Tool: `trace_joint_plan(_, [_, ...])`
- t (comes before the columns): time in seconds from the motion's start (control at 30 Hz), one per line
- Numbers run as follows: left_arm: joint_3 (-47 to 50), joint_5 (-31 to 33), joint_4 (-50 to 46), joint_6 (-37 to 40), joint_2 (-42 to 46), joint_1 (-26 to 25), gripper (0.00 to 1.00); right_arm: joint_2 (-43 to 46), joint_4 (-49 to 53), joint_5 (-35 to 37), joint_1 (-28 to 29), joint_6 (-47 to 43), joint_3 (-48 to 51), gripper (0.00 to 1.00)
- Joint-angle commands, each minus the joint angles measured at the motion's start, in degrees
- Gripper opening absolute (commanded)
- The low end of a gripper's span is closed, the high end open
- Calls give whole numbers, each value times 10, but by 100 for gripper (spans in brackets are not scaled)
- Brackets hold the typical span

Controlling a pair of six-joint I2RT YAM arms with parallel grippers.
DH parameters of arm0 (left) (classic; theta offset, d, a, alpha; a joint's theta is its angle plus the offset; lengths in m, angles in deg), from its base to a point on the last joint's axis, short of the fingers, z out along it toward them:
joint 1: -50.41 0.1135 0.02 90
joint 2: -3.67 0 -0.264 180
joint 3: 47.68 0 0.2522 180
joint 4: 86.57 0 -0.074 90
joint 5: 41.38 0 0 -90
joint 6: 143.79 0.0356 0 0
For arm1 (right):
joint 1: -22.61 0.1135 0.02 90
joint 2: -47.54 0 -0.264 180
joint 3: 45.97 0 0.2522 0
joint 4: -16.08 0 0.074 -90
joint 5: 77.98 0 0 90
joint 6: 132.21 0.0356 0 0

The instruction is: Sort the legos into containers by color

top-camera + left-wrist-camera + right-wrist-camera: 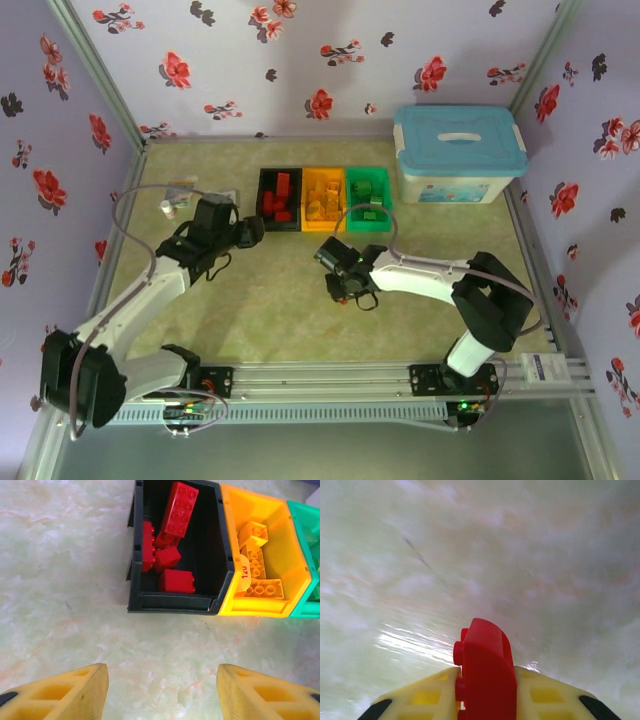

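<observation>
— Right gripper (350,285)?
— Overhead: above the table (280,320), just short of the bins (324,171). Wrist view: clamped on a red brick (485,670).
— Left gripper (162,680)?
— Fingers wide apart, empty, facing the black bin (172,602); red bricks (177,510) inside.

Left tool (162,682) spread wide over tabletop (60,580). Ahead: black bin (170,604) holding red bricks (177,510), orange bin (255,608) holding orange bricks (262,587), green bin (306,611) cut off at right.

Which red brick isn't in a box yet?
The red brick pinched in the right claw, over the table. The other red bricks all lie inside the black bin.
</observation>
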Motion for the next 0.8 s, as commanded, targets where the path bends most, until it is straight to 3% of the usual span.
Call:
trace_joint_plan(0.0, [37, 18, -5, -25, 46, -1, 59, -26, 37, 31, 1, -32, -91, 24])
trace_joint_plan(0.33, [152, 9, -36, -88, 183, -26, 59, -210, 121, 17, -41, -119, -417, 25])
trace_joint_plan(0.6, [179, 39, -91, -100, 262, -39, 60, -365, 205, 9, -87, -155, -672, 30])
trace_joint_plan(0.63, [178, 42, -94, -100, 266, -39, 60, -386, 220, 3, -95, -159, -713, 34])
trace_joint_plan(0.67, [177, 44, -97, -98, 269, -39, 60, -404, 235, 0, -101, -165, -748, 44])
trace_joint_plan(0.77, [174, 46, -99, -97, 269, -39, 60, -427, 282, 14, -104, -183, -820, 84])
